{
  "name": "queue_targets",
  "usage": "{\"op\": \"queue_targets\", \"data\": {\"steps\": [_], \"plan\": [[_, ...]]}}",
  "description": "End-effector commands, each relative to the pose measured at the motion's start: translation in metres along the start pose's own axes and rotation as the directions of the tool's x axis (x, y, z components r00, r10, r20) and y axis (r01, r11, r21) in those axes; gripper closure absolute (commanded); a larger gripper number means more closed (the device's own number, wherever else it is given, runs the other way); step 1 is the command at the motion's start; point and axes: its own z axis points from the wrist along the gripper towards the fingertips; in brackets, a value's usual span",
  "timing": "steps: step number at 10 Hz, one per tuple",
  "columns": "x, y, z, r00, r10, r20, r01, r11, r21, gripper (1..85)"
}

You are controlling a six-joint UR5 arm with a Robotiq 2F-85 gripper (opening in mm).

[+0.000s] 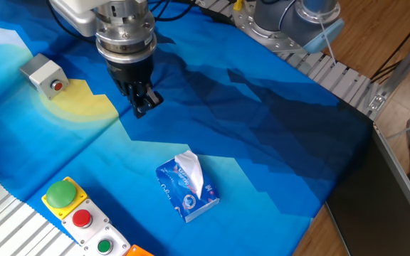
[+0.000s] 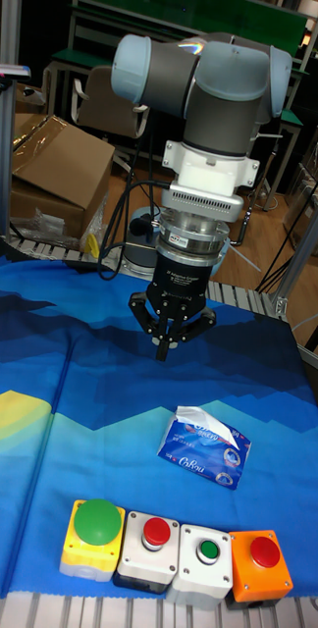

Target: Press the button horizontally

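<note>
Your claw (image 1: pixel 145 102) hangs above the blue patterned cloth (image 1: pixel 262 128) that covers the desk (image 1: pixel 340 78), pointing down from the arm's silver wrist. In the tall fixed view its black fingertips (image 2: pixel 164 345) come together at a single point, so the claw is clenched with nothing between the tips.

The button (image 1: pixel 58 86) you are after is a small red disc set in one face of a light-grey box (image 1: pixel 43 74). That box sits on the cloth near the left edge of the fixed view, at the rim of a yellow patch (image 1: pixel 84 105) in the print. The claw is well apart from it, off to the right of the box in that view, with the red face turned roughly toward the claw's side. The tall fixed view does not show the box.

A blue tissue pack (image 1: pixel 187 187) with a white tissue sticking out lies on the cloth nearer the camera in the fixed view, apart from the claw. Along the front edge of the desk stand 4 button panels: a yellow one with a large green dome (image 2: pixel 97 520), a white one with a red button (image 2: pixel 157 533), a white one with a green button (image 2: pixel 209 549), and an orange one with a red button (image 2: pixel 264 553).
</note>
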Motion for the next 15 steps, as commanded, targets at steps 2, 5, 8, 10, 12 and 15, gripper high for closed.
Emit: {"op": "queue_targets", "data": {"steps": [2, 5, 8, 10, 12, 15], "plan": [[-0.001, 0.001, 0.000, 1.000, 0.005, 0.006, -0.004, 1.000, -0.014, 84.7], [0.002, -0.005, 0.003, 1.000, -0.025, 0.015, 0.026, 0.999, -0.021, 84.7], [0.009, -0.009, 0.009, 0.999, -0.040, 0.014, 0.040, 0.998, -0.054, 84.7], [0.007, -0.009, 0.011, 0.999, -0.034, 0.026, 0.036, 0.998, -0.056, 84.7], [0.006, -0.008, 0.017, 0.997, -0.038, 0.069, 0.042, 0.998, -0.050, 84.7], [0.010, -0.030, 0.032, 0.990, -0.108, 0.095, 0.115, 0.991, -0.072, 84.7]]}}
